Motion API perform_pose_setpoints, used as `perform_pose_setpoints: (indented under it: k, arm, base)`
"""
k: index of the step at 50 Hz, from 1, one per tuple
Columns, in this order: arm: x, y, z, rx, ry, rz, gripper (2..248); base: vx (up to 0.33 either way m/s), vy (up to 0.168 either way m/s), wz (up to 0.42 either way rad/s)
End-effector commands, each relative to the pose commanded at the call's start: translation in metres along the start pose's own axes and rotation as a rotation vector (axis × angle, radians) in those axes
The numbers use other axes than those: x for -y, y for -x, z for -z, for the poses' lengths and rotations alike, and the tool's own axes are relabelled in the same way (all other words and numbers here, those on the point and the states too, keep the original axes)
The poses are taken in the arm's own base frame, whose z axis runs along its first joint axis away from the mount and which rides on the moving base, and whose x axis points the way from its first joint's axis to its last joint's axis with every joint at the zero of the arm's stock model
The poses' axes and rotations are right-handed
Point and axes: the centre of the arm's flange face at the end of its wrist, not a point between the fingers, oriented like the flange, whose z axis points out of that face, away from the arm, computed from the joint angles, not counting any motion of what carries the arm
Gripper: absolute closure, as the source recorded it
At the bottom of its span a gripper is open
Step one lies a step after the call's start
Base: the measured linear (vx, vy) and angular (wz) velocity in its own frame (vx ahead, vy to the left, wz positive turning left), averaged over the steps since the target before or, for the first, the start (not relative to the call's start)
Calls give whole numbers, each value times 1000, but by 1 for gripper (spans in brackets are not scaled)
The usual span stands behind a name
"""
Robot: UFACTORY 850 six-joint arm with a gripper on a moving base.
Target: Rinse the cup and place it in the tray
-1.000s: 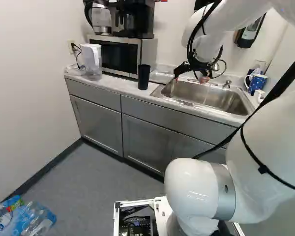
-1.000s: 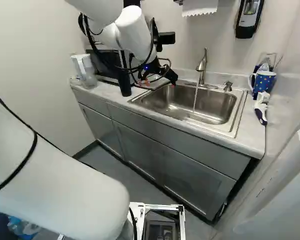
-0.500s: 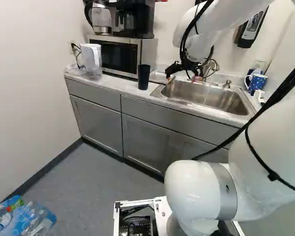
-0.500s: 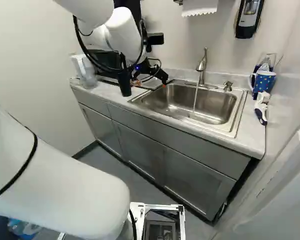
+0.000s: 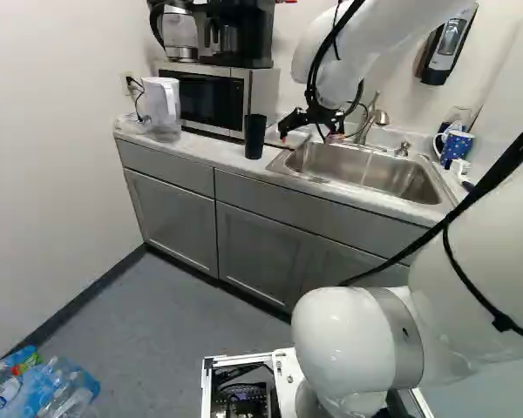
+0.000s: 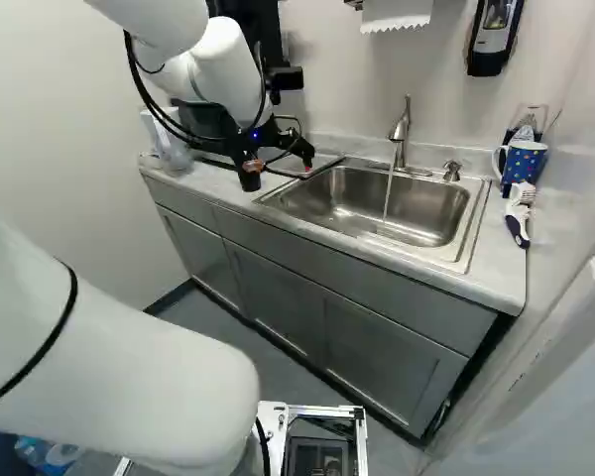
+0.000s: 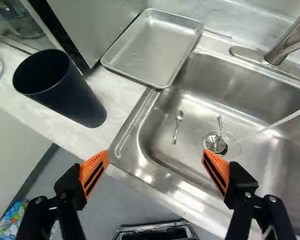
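Observation:
My gripper (image 5: 305, 137) is over the counter edge of the sink, just right of the dark cup (image 5: 255, 137) in the left base view. Seen from the wrist, the gripper (image 7: 155, 159) stands wide open, nothing between its orange pads. The tall black cup (image 7: 62, 92) is upright on the counter, ahead of and beside one finger, untouched. Farther ahead lies the shallow metal tray (image 7: 152, 47), flat and bare, its corner at the sink's rim. Water (image 6: 388, 193) runs from the faucet (image 6: 400, 129) into the sink (image 6: 327, 210).
Two small spoons (image 7: 178, 125) lie in the sink near the drain. A microwave (image 5: 213, 100) stands behind the cup, a clear pitcher (image 5: 161, 104) on its far side. At the sink's other end are a blue mug (image 6: 524, 161) and a brush (image 6: 519, 213).
The arm has swung toward the cup, leftward in both base views, carrying the open gripper from above the sink to its near-cup end. The base and the cup have stayed put.

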Motion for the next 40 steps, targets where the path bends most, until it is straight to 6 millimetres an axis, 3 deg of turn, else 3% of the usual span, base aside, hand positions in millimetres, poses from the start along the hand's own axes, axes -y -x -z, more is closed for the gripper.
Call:
perform_pose_setpoints:
  k: [40]
  arm:
    - [64,-6,-4,4,-100,114,3]
  base:
    - [0,0,0]
